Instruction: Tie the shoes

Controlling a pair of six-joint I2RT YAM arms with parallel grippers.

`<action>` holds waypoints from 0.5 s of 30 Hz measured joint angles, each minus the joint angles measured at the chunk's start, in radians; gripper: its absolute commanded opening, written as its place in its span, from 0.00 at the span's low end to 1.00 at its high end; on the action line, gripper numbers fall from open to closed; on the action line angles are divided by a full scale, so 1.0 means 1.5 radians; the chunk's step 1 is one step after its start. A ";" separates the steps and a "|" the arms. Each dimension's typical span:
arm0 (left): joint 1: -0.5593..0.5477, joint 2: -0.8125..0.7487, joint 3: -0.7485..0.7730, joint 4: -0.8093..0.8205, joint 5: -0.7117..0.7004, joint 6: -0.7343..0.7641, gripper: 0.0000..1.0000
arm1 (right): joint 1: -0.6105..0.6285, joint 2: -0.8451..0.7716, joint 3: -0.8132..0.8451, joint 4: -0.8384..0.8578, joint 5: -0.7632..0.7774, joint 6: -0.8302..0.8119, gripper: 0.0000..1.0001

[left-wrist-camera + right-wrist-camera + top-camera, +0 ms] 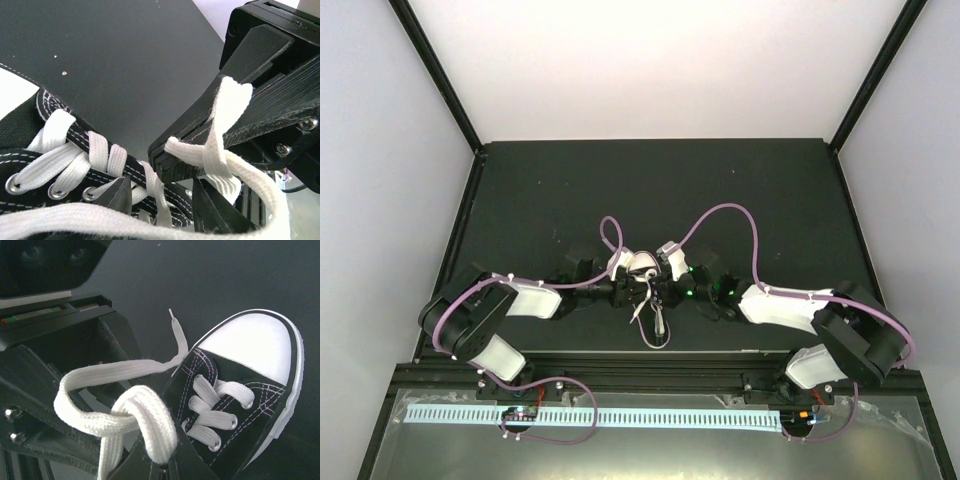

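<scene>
The small black sneaker (642,268) with a white toe cap (255,345) lies mid-table between both grippers. Its white laces (655,325) trail toward the near edge. My right gripper (167,472) is shut on a folded loop of lace (150,425) beside the shoe's eyelets. A second lace strand crosses that loop and runs over the left gripper's black body (50,370). My left gripper (160,181) is over the laced tongue (100,150) with its jaws apart. A lace strand (100,217) lies across in front of them. The right gripper's shut fingers (175,160) are just beyond, wrapped by crossed lace (220,150).
The black table mat (650,190) is bordered by white walls and black corner posts. Purple cables (725,215) arc over both arms. A metal rail with a white slotted strip (600,415) runs along the near edge behind the arm bases.
</scene>
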 measured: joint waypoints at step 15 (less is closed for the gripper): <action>-0.015 0.001 -0.005 0.008 -0.040 -0.017 0.02 | 0.000 -0.001 -0.001 -0.001 0.004 0.009 0.23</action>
